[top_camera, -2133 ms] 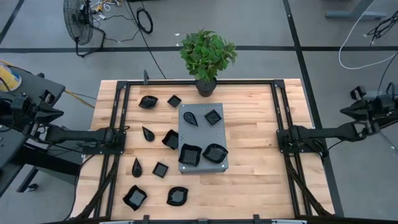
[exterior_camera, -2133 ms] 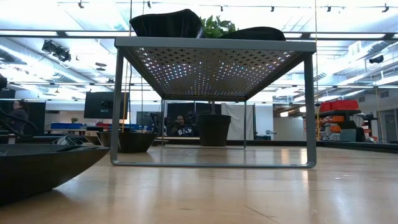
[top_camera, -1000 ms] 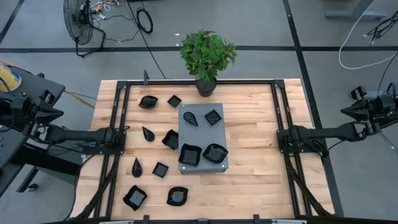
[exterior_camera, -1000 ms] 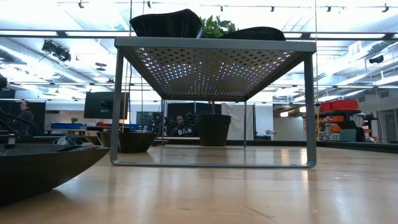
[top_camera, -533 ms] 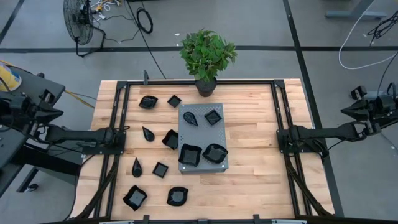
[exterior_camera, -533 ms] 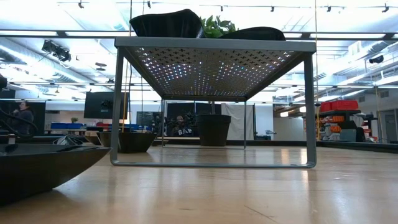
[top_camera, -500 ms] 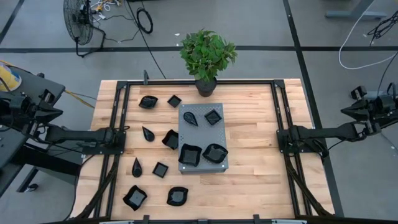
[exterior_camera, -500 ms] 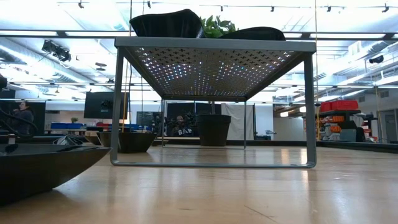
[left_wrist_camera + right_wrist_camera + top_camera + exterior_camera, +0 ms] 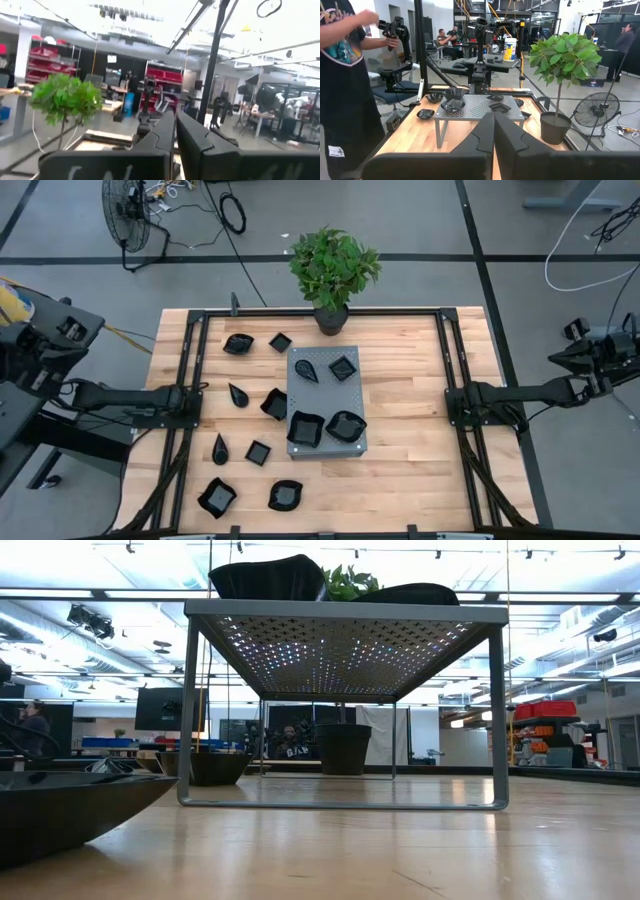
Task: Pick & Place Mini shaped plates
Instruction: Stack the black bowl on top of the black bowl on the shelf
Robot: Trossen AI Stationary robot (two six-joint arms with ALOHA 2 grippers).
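Several glossy black mini plates (image 9: 238, 394) lie on the left half of the wooden table, and several more, such as a square one (image 9: 343, 367), sit on the grey perforated stand (image 9: 325, 395). In the low view two of them (image 9: 265, 578) show on top of the stand. My left gripper (image 9: 175, 125) hangs shut beyond the table's left edge (image 9: 70, 340). My right gripper (image 9: 493, 127) is shut too, beyond the right edge (image 9: 558, 358). Both are far from every plate.
A potted plant (image 9: 333, 270) stands at the middle of the table's far edge. Black frame rails (image 9: 190, 360) run along the left and right sides. A person (image 9: 340, 75) stands close by the table in the right wrist view. The right half (image 9: 410, 390) is bare wood.
My left gripper has shifted a little where it hangs beyond the table's left edge. No plate has moved.
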